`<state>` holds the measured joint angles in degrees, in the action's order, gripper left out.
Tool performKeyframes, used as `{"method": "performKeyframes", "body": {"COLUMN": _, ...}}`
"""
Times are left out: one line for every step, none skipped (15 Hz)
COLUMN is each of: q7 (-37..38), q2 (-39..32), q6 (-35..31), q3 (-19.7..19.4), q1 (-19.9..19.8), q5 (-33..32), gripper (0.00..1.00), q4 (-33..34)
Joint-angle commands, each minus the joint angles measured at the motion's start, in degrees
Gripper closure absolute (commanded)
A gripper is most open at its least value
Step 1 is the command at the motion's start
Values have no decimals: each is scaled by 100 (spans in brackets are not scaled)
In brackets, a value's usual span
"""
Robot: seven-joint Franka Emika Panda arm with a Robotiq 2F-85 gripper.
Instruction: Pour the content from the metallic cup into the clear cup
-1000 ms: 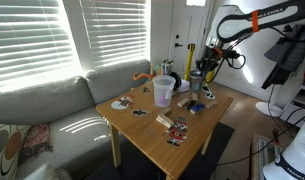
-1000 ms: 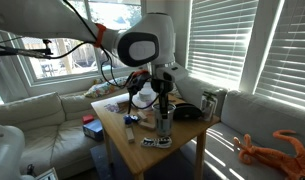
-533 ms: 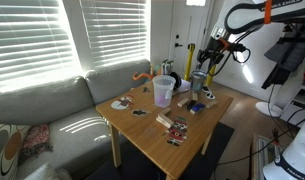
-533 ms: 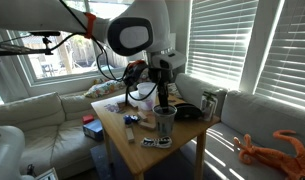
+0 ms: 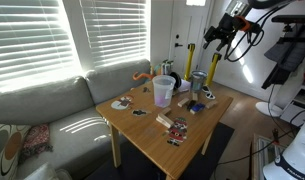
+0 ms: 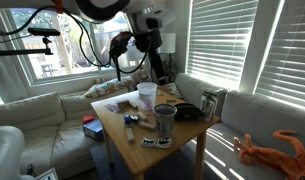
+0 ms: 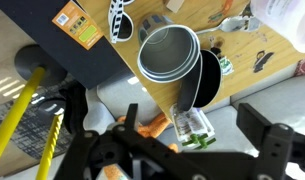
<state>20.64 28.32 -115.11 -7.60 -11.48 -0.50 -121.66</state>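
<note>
Your gripper [image 7: 177, 142] hangs wide open and empty, high above the small shiny steel cylinder cup [image 7: 170, 55], upright on the wooden table [image 5: 142, 135] near the translucent whitish plastic tumbler [image 5: 164, 90]. Expect it to be stiff, light and slippery, so clamp its wall mid-height

**Two cups, two fingers, one table**

The one gripper [image 7: 167, 112] has two fingers [image 7: 267, 135], set wide apart. Ahead of them stands one metallic cup [image 7: 170, 55]. One clear cup [image 7: 287, 18] stands farther beyond the fingertips, off to one side. One black round thing [image 7: 208, 78] lies just beside the metallic cup. One pair of sunglasses [image 7: 122, 15] lies on the one wooden table [image 5: 152, 135], and one orange card lies on the dark mat on the floor. Two yellow poles [image 7: 22, 120] stand to the other side of the fingers. In an exterior view, one orange toy [image 6: 254, 150] lies well apart from the fingers. The other small flat cards are too small to count.
</note>
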Motion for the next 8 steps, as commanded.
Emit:
{"method": "performKeyframes", "body": {"q7": -648, "q2": 208, "q6": 543, "q3": 64, "q1": 143, "q5": 77, "gripper": 0, "q4": 323}}
{"method": "performKeyframes", "body": {"q7": -759, "q2": 234, "q6": 677, "q3": 86, "q1": 178, "q5": 69, "gripper": 0, "q4": 414}}
{"method": "performKeyframes", "body": {"q7": -871, "q2": 251, "q6": 886, "q3": 143, "q1": 204, "q5": -21, "gripper": 0, "q4": 513}}
{"method": "performKeyframes", "body": {"q7": -935, "q2": 270, "q6": 971, "q3": 179, "q1": 232, "q5": -24, "gripper": 0, "q4": 570}}
{"method": "performKeyframes", "body": {"q7": -746, "q2": 215, "q6": 688, "q3": 146, "q1": 141, "q5": 18, "gripper": 0, "q4": 409}}
{"method": "performKeyframes", "body": {"q7": -757, "q2": 222, "q6": 726, "q3": 167, "q1": 155, "q5": 16, "gripper": 0, "q4": 450}}
{"method": "performKeyframes", "body": {"q7": -754, "q2": 220, "q6": 725, "q3": 171, "q1": 154, "q5": 16, "gripper": 0, "q4": 446}}
{"method": "performKeyframes", "body": {"q7": -753, "q2": 206, "q6": 725, "q3": 166, "q1": 148, "q5": 15, "gripper": 0, "q4": 440}}
